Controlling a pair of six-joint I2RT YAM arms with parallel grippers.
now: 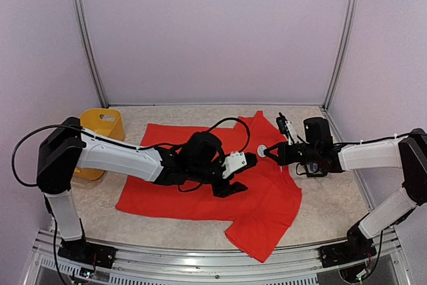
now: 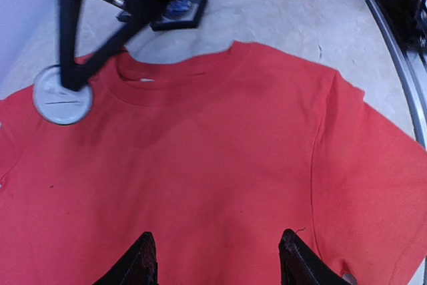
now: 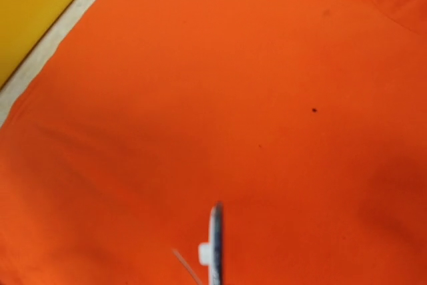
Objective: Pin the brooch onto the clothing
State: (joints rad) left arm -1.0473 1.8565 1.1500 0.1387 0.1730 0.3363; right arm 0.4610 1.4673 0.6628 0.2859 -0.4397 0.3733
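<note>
The clothing, a bright red T-shirt, lies flat on the table with its neck toward the right arm. My right gripper is shut on the brooch, a round white disc, and holds it just over the shirt's collar. The left wrist view shows the brooch clamped by the right gripper's black fingers at the neckline. In the right wrist view the brooch is edge-on with a thin pin beside it, above the clothing. My left gripper stands open low over the clothing, holding nothing.
A yellow bin stands at the left, behind the left arm, and its corner also shows in the right wrist view. Metal frame posts and pale walls close the back and sides. Speckled tabletop surrounds the shirt.
</note>
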